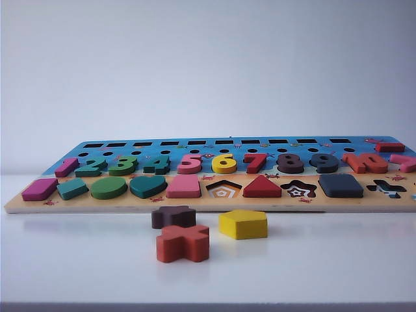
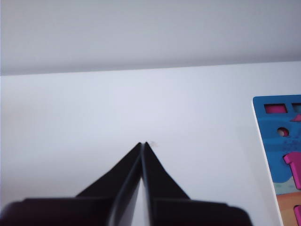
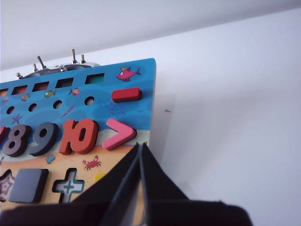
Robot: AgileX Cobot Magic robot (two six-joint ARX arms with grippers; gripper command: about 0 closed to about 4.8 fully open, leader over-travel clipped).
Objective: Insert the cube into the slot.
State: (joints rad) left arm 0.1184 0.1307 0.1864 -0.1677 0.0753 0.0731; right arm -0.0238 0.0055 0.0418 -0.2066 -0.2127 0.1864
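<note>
On the puzzle board (image 1: pixel 214 201), in the front row of shapes, sits the navy cube (image 1: pixel 340 185), filling its square slot between the star recess (image 1: pixel 298 190) and the cross recess (image 1: pixel 385 189). Off the board's left edge, over bare white table (image 2: pixel 117 108), hangs the left gripper (image 2: pixel 143 144), jaws pressed together on nothing. Over the board's right end near the pink ">" piece (image 3: pixel 118 134) hangs the right gripper (image 3: pixel 140 146), likewise closed and empty.

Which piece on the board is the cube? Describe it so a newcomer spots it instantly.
Start at the long puzzle board and follow its front row of shapes to the right. Past the red triangle and the empty star recess sits the cube. It is the only dark navy rounded square, left of the empty cross recess.
</note>
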